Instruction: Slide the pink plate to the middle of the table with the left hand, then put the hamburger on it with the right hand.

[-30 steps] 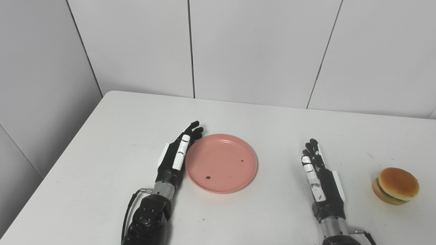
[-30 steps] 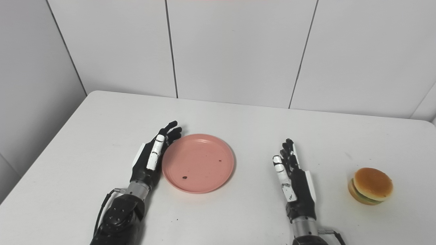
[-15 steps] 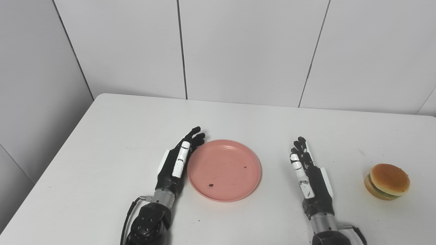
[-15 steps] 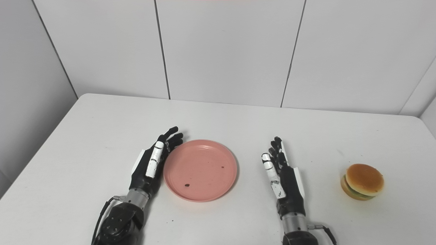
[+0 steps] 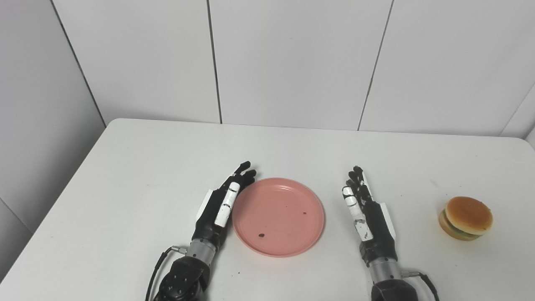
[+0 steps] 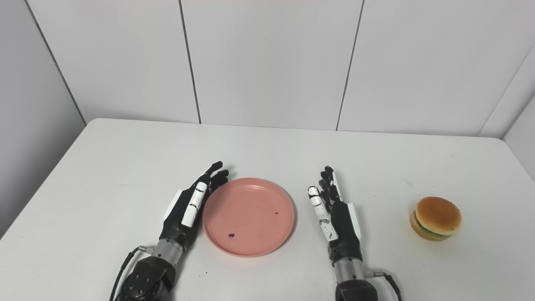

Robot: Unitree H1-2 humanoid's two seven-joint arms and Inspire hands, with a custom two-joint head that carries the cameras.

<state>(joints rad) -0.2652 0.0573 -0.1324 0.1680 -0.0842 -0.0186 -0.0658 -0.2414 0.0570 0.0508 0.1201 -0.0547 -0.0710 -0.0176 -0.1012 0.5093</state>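
Left hand [image 5: 217, 209]: fingers [image 5: 242, 173] extended, holding nothing, edge-on against the pink plate [image 5: 278, 216] rim. Right hand [image 5: 370, 219]: fingers straight, empty, just right of the plate. Hamburger [image 5: 466, 218] sits well apart on the white tabletop [image 5: 125, 188]. No legible markings.

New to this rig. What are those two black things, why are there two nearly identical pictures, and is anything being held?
The black things are a humanoid robot's two hands, on arms entering from the bottom edge. The two pictures come from side-by-side cameras on its head, so they show one scene from slightly different spots. On the white table lie a pink plate near the middle and a hamburger far to the right. The left hand rests edge-on against the plate's left rim, fingers extended. The right hand stands open between plate and hamburger, touching neither. Nothing is held.
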